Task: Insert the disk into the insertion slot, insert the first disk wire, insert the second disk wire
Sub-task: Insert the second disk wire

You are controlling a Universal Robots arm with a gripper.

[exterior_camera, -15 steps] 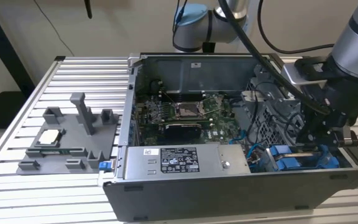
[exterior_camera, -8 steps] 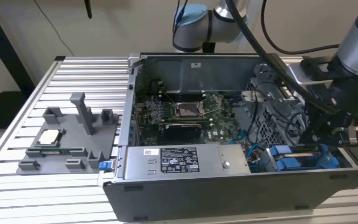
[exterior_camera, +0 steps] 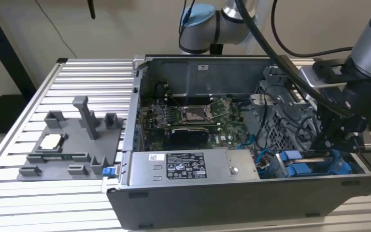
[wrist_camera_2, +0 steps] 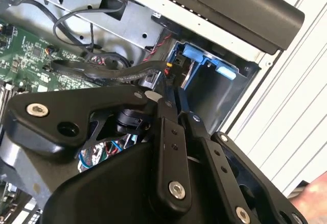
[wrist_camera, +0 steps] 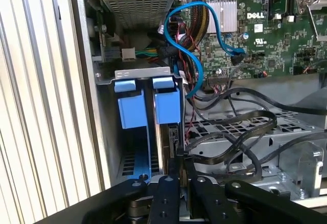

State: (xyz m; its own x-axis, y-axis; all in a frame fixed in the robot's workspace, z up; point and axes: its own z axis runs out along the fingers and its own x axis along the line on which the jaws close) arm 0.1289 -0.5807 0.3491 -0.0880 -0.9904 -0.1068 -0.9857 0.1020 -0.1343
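The disk [wrist_camera: 171,132] stands on edge inside the insertion slot [wrist_camera: 102,132], its blue carrier frame [wrist_camera: 167,101] at the bay's mouth; a second blue carrier [wrist_camera: 133,109] sits beside it. In the exterior view the blue frames [exterior_camera: 301,164] lie at the case's front corner on the exterior view's right, under my gripper [exterior_camera: 340,145]. My gripper [wrist_camera: 180,162] is shut on a black flat disk wire [wrist_camera: 225,155] right at the disk's rear edge. In the second wrist view the fingertips [wrist_camera_2: 162,101] pinch close to the wire's black connector [wrist_camera_2: 153,77], beside the blue frame [wrist_camera_2: 196,54].
The open computer case [exterior_camera: 237,198] lies on a slatted metal table [exterior_camera: 76,77]. A silver power supply box [exterior_camera: 185,166], the motherboard [exterior_camera: 192,116] and a blue data cable [wrist_camera: 191,55] crowd the bay. A grey fixture tray [exterior_camera: 69,145] stands on the exterior view's left.
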